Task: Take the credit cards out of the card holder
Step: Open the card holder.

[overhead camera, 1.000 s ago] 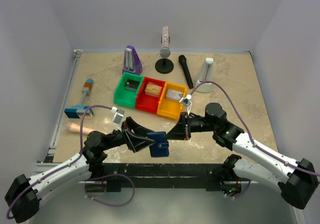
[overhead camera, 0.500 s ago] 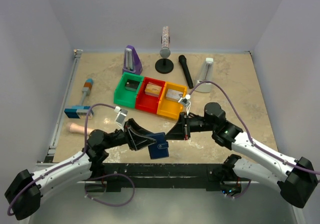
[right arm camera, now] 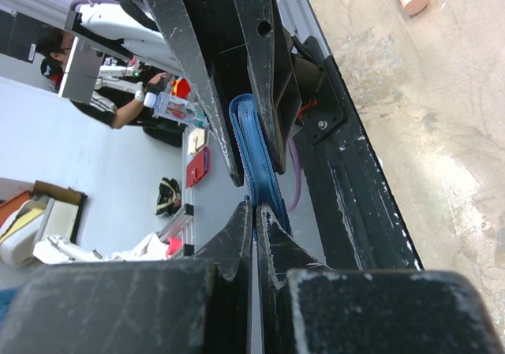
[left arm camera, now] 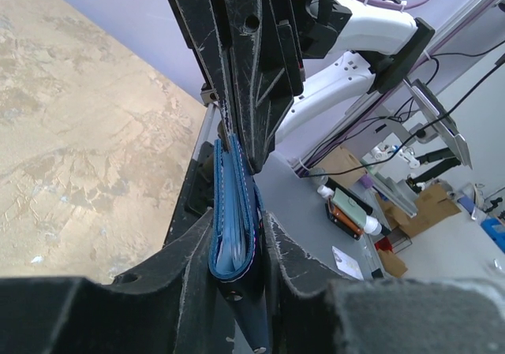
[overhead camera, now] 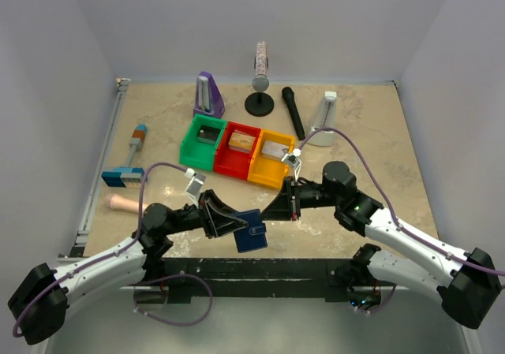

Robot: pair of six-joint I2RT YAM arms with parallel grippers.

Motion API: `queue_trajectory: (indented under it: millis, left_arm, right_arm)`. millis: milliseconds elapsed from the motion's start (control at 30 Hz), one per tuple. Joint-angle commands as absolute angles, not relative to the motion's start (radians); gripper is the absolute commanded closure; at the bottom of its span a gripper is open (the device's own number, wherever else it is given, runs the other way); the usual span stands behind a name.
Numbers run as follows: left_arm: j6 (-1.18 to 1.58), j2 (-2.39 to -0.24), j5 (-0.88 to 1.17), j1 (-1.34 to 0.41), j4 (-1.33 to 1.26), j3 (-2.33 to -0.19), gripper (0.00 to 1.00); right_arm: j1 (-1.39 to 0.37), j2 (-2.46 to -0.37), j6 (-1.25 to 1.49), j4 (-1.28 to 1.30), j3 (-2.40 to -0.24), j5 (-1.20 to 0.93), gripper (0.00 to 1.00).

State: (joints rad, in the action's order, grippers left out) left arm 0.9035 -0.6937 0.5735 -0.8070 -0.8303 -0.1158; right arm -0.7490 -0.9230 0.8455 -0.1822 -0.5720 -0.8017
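Note:
The card holder [overhead camera: 251, 234], a dark navy wallet folded shut, hangs in the air over the table's near edge between both grippers. My left gripper [overhead camera: 239, 226] comes in from the left, and in the left wrist view its fingers [left arm camera: 185, 251] press on both faces of the card holder [left arm camera: 234, 228]. My right gripper [overhead camera: 267, 217] comes in from the right. In the right wrist view the right gripper [right arm camera: 254, 206] is shut, pinching a thin blue edge of the card holder [right arm camera: 256, 153]. The credit cards are hidden inside the wallet.
Green [overhead camera: 203, 139], red [overhead camera: 239, 145] and yellow [overhead camera: 272, 155] bins sit mid-table. Behind them are a purple metronome [overhead camera: 208, 94], a round-based stand [overhead camera: 260, 82], a black microphone [overhead camera: 293, 111] and a white object [overhead camera: 326, 109]. A blue-and-white block [overhead camera: 122, 177] and a pink cylinder [overhead camera: 126, 203] lie at the left.
My left gripper's jaws have narrowed onto the card holder, and the left arm has edged slightly right. The right gripper and the wallet have hardly moved.

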Motion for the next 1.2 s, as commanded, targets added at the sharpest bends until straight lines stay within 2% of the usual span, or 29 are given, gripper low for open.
queue_trajectory:
  millis: [0, 267, 367, 433, 533, 567, 633, 700, 833, 933, 1167]
  left_arm:
    - [0.904, -0.689, 0.621, -0.807, -0.92, -0.133, 0.71]
    - [0.91, -0.695, 0.643, -0.807, -0.942, -0.137, 0.84]
    - [0.91, -0.698, 0.641, -0.807, -0.94, -0.141, 0.97]
    - [0.908, -0.693, 0.631, -0.807, -0.91, -0.147, 1.0]
    - [0.885, -0.666, 0.597, -0.807, -0.8, -0.178, 1.0]
    - [0.878, -0.655, 0.572, -0.807, -0.734, -0.196, 1.0]
    - [0.852, -0.628, 0.491, -0.807, -0.546, -0.25, 1.0]
    - [0.815, -0.627, 0.411, -0.807, -0.338, -0.326, 1.0]
    - [0.782, -0.664, 0.249, -0.81, -0.027, -0.468, 1.0]
    - [0.82, -0.693, 0.109, -0.808, 0.133, -0.535, 1.0]
    - [0.916, -0.817, -0.024, -0.818, 0.417, -0.753, 1.0]
  right_arm:
    - [-0.732, -0.917, 0.848, -0.247, -0.603, -0.787, 1.0]
    - [-0.726, -0.93, 0.842, -0.249, -0.592, -0.785, 1.0]
    - [-0.726, -0.934, 0.835, -0.23, -0.6, -0.787, 1.0]
    - [-0.726, -0.936, 0.818, -0.178, -0.617, -0.773, 1.0]
    - [-0.726, -0.908, 0.779, -0.077, -0.641, -0.72, 0.58]
    - [-0.724, -0.893, 0.76, -0.024, -0.652, -0.694, 0.46]
    - [-0.726, -0.861, 0.701, 0.09, -0.682, -0.632, 0.33]
    - [-0.726, -0.83, 0.637, 0.214, -0.725, -0.551, 0.28]
    - [-0.732, -0.798, 0.542, 0.414, -0.827, -0.384, 0.26]
    - [-0.768, -0.811, 0.485, 0.529, -0.893, -0.238, 0.3]
    - [-0.978, -0.936, 0.384, 0.683, -1.034, 0.173, 0.34]
